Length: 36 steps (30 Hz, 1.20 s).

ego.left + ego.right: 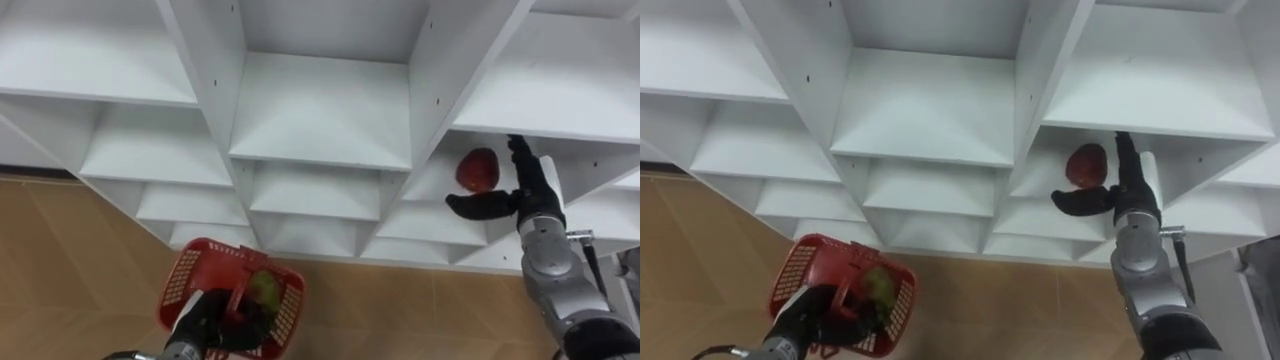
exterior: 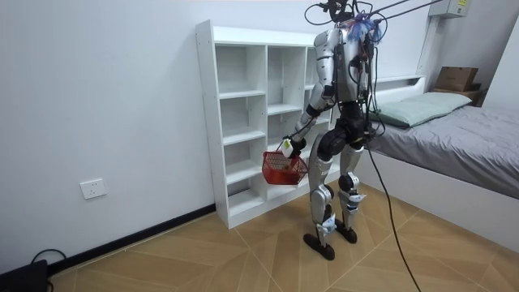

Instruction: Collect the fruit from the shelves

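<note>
**R hand [image 1: 522,196] wide at the red apple [image 1: 478,169], L hand [image 1: 210,322] on the red basket [image 1: 180,280]**

Left eye view: The white shelf unit [image 1: 320,110] spans the upper part of what I see. The apple sits in a cell of the unit's right column, just right of the centre column. My R hand is in that same cell, spread wide. Its fingers are straight & upright just beside the apple's right side, and the thumb is stretched out sideways beneath it. Can't tell whether any finger actually touches the fruit. Below the unit's front edge, over the wood floor [image 1: 60,260], my L hand is curled round the basket's handle. A green fruit [image 1: 264,290] lies inside the basket.

Right eye view: Same layout. The R hand's fingers stand close against the apple w/ the thumb under it. The L hand is clamped on the basket below the unit.

Room view: I stand upright facing the shelf unit, close to its front. My L arm is bent, and the basket hangs from the hand in front of the unit's lower shelves. A bed [image 2: 454,138] lies to the room view's right of the unit. A wall socket [image 2: 93,189] sits low on the wall to the room view's left of it.
</note>
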### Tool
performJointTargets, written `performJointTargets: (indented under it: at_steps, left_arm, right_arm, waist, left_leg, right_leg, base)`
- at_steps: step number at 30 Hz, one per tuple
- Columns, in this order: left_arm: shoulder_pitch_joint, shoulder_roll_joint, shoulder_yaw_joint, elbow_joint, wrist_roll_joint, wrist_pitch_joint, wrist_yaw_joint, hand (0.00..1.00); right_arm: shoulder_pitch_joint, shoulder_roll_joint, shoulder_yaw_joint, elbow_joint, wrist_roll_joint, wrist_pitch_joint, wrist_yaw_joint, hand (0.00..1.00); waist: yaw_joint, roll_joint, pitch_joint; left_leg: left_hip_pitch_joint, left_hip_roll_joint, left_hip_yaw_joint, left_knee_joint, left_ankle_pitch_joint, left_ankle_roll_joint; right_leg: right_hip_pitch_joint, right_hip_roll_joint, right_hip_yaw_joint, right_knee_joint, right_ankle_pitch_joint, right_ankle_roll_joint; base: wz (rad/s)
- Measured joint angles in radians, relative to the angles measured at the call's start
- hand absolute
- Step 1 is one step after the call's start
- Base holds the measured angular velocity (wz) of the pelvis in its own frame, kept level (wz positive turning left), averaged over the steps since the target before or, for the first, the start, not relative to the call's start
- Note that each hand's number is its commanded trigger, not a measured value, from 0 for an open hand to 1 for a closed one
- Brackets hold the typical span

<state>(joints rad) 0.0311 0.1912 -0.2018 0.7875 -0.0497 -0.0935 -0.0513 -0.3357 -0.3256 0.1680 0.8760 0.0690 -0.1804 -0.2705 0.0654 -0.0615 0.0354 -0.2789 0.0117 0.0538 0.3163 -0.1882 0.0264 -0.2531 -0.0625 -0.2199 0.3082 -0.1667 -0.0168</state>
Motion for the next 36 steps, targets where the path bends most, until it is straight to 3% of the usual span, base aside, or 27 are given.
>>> performJointTargets:
  at_steps: [5, 16, 28, 36]
  left_arm:
    - [-0.002, -0.005, -0.001, 0.002, -0.007, 0.011, 0.002, 1.00]
    - [-0.018, -0.006, -0.024, 0.040, -0.029, 0.022, 0.001, 1.00]
    - [-0.025, -0.019, -0.040, 0.040, -0.028, 0.022, -0.001, 1.00]
    - [-0.033, -0.024, -0.040, 0.040, -0.028, 0.022, 0.000, 1.00]
  right_arm:
    - [-0.004, 0.000, 0.000, 0.024, 0.000, 0.009, -0.001, 0.00]
    - [-0.008, 0.000, 0.000, 0.061, 0.000, 0.010, -0.001, 0.00]
    - [-0.059, 0.001, 0.000, 0.057, -0.028, 0.010, -0.001, 0.00]
    - [-0.090, 0.002, -0.018, 0.054, -0.036, 0.010, -0.037, 0.00]
  waist:
    - [-0.001, 0.014, -0.0043]
    - [0.001, 0.023, -0.0046]
    - [0.001, 0.023, -0.0042]
    - [0.019, 0.020, -0.0025]
  left_leg:
    - [-0.024, -0.003, 0.000, 0.009, 0.002, 0.003]
    - [-0.028, -0.004, 0.000, 0.013, 0.004, 0.005]
    - [-0.079, -0.009, 0.012, 0.029, 0.014, 0.010]
    - [-0.092, -0.009, 0.025, 0.035, 0.015, 0.012]
  right_leg:
    - [-0.027, -0.006, -0.003, 0.015, 0.000, 0.000]
    - [-0.032, -0.010, -0.003, 0.030, 0.000, 0.000]
    - [-0.092, -0.021, 0.001, 0.062, -0.002, -0.002]
    - [-0.117, -0.022, 0.018, 0.072, -0.002, -0.002]
  base:
    - [0.00]
    - [0.00]
    - [0.00]
    - [-0.04]
